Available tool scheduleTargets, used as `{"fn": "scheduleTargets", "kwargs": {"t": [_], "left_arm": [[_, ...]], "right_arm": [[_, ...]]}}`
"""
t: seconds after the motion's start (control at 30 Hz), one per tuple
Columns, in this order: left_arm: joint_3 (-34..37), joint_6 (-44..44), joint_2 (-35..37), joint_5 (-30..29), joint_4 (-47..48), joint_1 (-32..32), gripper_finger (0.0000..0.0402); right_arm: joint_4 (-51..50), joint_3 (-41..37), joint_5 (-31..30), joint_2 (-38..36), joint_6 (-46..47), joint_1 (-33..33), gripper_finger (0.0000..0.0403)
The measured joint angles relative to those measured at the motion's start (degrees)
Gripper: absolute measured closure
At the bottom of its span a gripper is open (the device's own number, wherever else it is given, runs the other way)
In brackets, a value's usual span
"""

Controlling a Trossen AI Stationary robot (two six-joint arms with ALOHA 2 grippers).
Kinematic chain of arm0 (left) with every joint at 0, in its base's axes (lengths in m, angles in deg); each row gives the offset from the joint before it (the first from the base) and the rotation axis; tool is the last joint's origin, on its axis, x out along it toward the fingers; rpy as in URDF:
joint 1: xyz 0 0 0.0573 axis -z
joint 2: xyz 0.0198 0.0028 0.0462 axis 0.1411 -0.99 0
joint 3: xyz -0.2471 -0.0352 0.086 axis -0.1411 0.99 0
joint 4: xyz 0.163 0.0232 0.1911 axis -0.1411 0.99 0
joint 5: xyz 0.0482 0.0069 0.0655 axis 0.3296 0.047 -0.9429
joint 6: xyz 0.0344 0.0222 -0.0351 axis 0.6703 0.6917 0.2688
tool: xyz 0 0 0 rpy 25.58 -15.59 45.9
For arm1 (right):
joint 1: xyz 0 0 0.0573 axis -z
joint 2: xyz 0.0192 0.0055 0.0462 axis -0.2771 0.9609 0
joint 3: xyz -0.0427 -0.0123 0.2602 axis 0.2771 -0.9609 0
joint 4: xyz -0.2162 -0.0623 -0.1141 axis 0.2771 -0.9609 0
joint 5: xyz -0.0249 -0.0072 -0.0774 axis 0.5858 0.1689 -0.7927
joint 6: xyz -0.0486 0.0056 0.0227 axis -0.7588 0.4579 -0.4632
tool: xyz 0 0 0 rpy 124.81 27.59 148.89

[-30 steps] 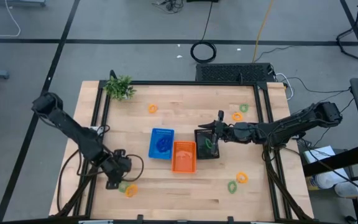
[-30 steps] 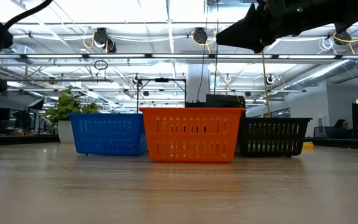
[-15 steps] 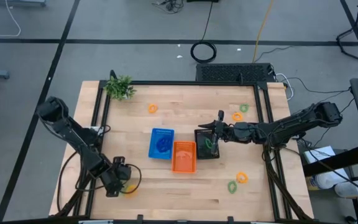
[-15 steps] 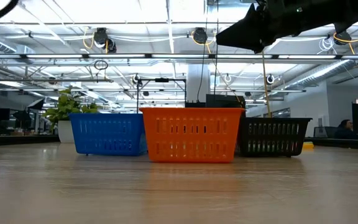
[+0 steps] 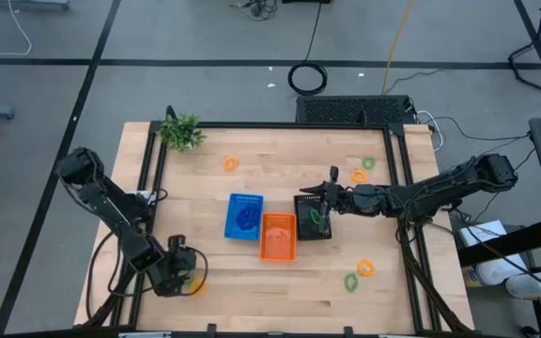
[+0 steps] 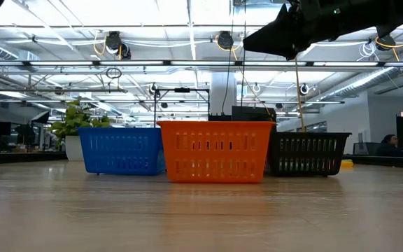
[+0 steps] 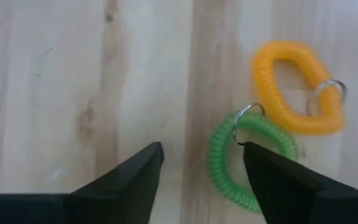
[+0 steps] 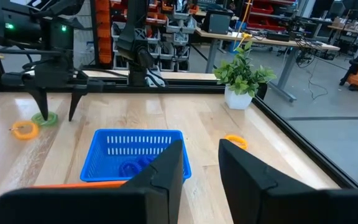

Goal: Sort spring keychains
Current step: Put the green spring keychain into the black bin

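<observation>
At the table's near left corner my left gripper (image 7: 202,152) stands open, pointing down. A green spring keychain (image 7: 229,168) lies flat on the wood by one fingertip, and an orange one (image 7: 294,87) lies just beyond it. Bare wood and part of the green coil fill the gap between the fingers. My right gripper (image 5: 310,197) waits level above the black basket (image 5: 313,218), open with nothing between its fingers. More spring keychains lie loose: orange (image 5: 230,163), orange (image 5: 358,176), green (image 5: 369,162), orange (image 5: 365,268), green (image 5: 350,280). A blue one (image 5: 245,219) lies in the blue basket (image 5: 244,201). My left gripper has one fingertip (image 7: 248,151) at the inner edge of the green keychain's coil (image 7: 219,149), coming from above. Whether the finger touches the coil I cannot tell. The keychain lies flat on the table.
The blue, orange (image 5: 278,236) and black baskets stand side by side at mid-table. A green plant sprig (image 5: 181,131) stands at the far left corner. A black frame rail runs along the table's left edge close to my left arm.
My left gripper has gone toward the table's near edge and down, and it now stands over the green and orange keychains at the near left. The keychains have stayed where they were.
</observation>
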Motion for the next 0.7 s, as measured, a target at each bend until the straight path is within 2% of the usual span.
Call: {"fn": "scheduleTargets", "kwargs": {"t": [0.17, 0.4, 0.47, 0.57, 0.7], "left_arm": [[0.2, -2.9, -0.1, -3.0, 1.4, 0.0, 0.025], [0.3, 1.5, -0.2, -8.0, 1.3, 0.0, 0.0382], [0.7, -1.6, -0.4, -13.4, 1.4, -0.1, 0.0386], [2.4, -7.9, -0.7, -19.4, 0.4, -0.7, 0.0359], [4.8, -8.0, -0.7, -19.8, -2.3, -0.9, 0.0344]], "right_arm": [[0.0, 0.0, 0.0, 0.0, 0.0, 0.0, 0.0314], [0.0, 0.0, 0.0, 0.0, 0.0, 0.0, 0.0314], [0.0, 0.0, 0.0, 0.0, 0.0, 0.0, 0.0314], [0.0, 0.0, 0.0, 0.0, 0.0, 0.0, 0.0314], [0.0, 0.0, 0.0, 0.0, 0.4, 0.0, 0.0314]]}}
